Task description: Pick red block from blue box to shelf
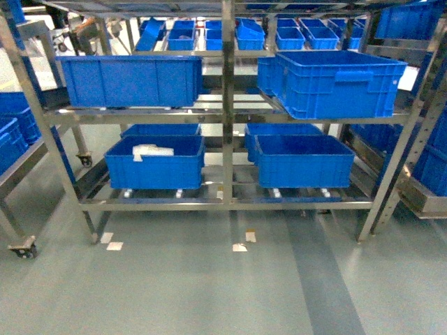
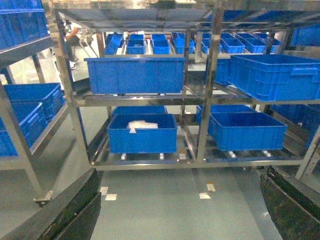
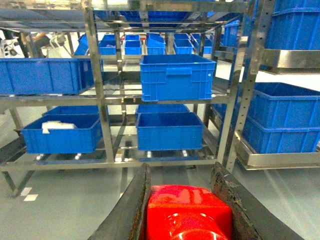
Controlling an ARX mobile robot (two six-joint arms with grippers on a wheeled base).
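Observation:
In the right wrist view, the glossy red block (image 3: 187, 212) sits clamped between two dark fingers, with my right gripper (image 3: 181, 175) shut on it. My left gripper (image 2: 182, 200) is open, its fingers (image 2: 75, 210) spread wide over bare floor with nothing between them. The stainless-steel shelf (image 1: 227, 105) stands straight ahead across a strip of grey floor, also visible as the shelf (image 2: 210, 100) and the shelf (image 3: 97, 100) in the wrist views. Blue boxes are in view on the shelf. Neither gripper shows in the head view.
Blue ribbed crates (image 1: 133, 80) fill the shelf's tiers; a lower-left crate (image 1: 155, 164) holds something white. More racks with crates stand at the left (image 1: 17, 139) and right (image 1: 419, 160). White tape marks (image 1: 239, 247) lie on the floor before the shelf.

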